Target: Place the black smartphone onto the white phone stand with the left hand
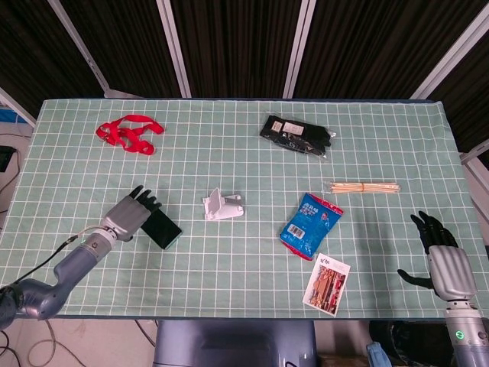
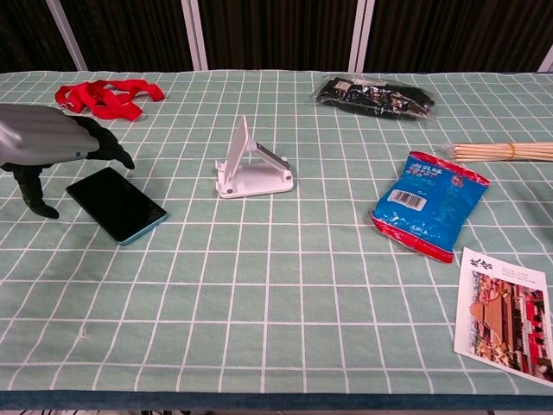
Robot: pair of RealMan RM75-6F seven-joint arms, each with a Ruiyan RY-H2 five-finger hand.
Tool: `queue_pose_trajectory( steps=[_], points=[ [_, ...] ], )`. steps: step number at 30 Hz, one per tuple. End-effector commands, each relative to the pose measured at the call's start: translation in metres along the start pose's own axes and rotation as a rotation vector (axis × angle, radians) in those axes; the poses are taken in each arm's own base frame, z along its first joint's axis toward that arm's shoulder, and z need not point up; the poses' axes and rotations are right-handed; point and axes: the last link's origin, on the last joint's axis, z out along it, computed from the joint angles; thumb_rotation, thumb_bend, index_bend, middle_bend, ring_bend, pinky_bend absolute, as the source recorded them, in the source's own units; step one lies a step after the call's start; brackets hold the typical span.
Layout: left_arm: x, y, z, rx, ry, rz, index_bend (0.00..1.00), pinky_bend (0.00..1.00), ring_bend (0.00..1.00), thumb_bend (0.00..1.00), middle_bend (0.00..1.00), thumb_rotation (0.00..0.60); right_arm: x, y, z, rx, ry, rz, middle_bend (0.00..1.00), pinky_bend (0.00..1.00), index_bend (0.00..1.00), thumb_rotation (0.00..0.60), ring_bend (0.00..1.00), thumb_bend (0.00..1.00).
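Left hand [image 1: 134, 215] sits at lower left of the head view, fingers spread and extended, holding nothing. In the chest view it hangs above the far-left end of the black smartphone [image 2: 116, 204], thumb pointing down just left of it; contact not visible, so likely hovering.

Smartphone lies flat, screen up, immediately right of the left hand. Long axis runs diagonally, from upper left to lower right in both views. Head view shows the fingertips overlapping its upper-left end.

White phone stand [image 2: 251, 167] is further right, near frame centre, upright, back plate tilted, cradle lip facing right. Phone and stand are apart, nothing between them.

Right hand [image 1: 443, 256] is at the far lower right edge, fingers apart, empty, well away from the phone. Left hand is plainly the nearer one.

Judgement: reach stage, grasp not yet made; the hand must close across the phone's short sides.

Surface: green cloth with white grid over the table [image 1: 229, 153]. Room behind: dark slatted panels with pale diagonal struts.
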Motion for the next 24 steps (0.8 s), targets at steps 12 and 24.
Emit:
queue_pose_trajectory(
  steps=[12, 24],
  points=[
    [0.004, 0.015, 0.015, -0.039, -0.001, 0.0, 0.18, 0.0, 0.0, 0.13, 0.17, 0.6, 0.0, 0.0, 0.0, -0.003, -0.002, 0.008, 0.0, 0.15, 0.0, 0.6, 0.0, 0.1],
    [0.001, 0.02, 0.019, -0.05, -0.009, -0.003, 0.22, 0.0, 0.0, 0.15, 0.23, 0.6, 0.0, 0.0, 0.0, -0.005, -0.003, 0.014, 0.0, 0.15, 0.0, 0.6, 0.0, 0.1]
  ],
)
